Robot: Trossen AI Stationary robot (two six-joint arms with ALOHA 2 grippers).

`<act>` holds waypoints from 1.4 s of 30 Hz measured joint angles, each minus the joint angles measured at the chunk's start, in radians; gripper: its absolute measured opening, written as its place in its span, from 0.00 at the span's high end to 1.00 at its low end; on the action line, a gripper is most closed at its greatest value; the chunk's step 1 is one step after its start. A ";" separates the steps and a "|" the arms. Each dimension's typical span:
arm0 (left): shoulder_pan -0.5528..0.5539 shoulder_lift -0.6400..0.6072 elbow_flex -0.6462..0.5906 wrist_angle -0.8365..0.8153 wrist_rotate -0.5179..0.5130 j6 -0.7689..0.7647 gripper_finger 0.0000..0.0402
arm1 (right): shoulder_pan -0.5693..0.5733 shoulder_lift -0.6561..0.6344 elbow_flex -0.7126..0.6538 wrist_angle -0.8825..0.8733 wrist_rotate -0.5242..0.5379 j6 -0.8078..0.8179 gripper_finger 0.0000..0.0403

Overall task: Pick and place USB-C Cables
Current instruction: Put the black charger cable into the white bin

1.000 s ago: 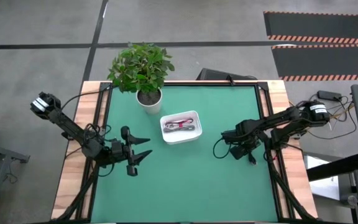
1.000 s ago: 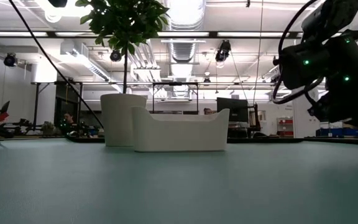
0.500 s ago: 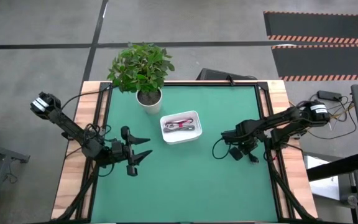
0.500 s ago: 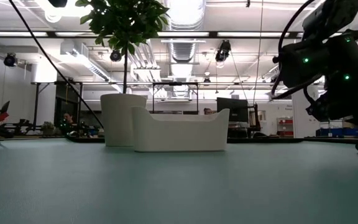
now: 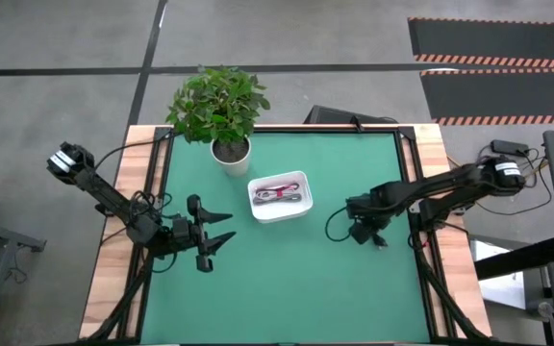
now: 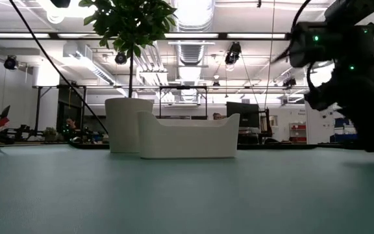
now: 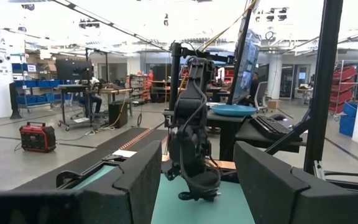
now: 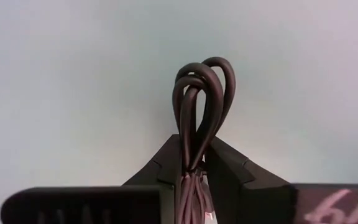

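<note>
My right gripper (image 5: 365,234) is over the table's right half, pointing down, shut on a small dark cable bundle (image 8: 204,93). The bundle's looped end sticks out past the fingertips over the green mat. A white tray (image 5: 279,196) at the table's middle holds a dark red cable bundle (image 5: 275,187) and a silver-grey one (image 5: 287,199). My left gripper (image 5: 221,228) waits open and empty near the table's left edge, pointing toward the right. My right gripper pinches the dark bundle between its two fingers (image 8: 225,171), just behind its looped end (image 8: 193,155), coming from above. The loops stick out below the fingertips, clear of the mat. The rest of the bundle is hidden between the fingers.
A potted plant (image 5: 221,111) in a white pot stands behind the tray at the far left. The green mat (image 5: 287,279) is bare between the tray and the near edge. Wooden strips border the mat at left and right.
My right gripper has closed on the bundle, low over the mat at the table's right side.
</note>
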 joint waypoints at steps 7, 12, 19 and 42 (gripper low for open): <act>0.000 0.000 0.000 0.000 0.000 0.000 0.53 | 0.000 -0.125 0.002 0.103 0.109 -0.012 0.89; 0.000 0.000 -0.001 0.000 0.000 0.000 0.53 | 0.000 -0.206 0.036 0.137 0.255 -0.060 0.89; 0.000 0.000 -0.001 0.000 0.000 0.000 0.53 | 0.035 -0.264 0.051 0.355 0.474 -0.220 0.89; 0.000 0.000 -0.001 -0.002 0.000 -0.001 0.53 | 0.212 -0.048 0.029 1.026 0.754 -0.626 0.89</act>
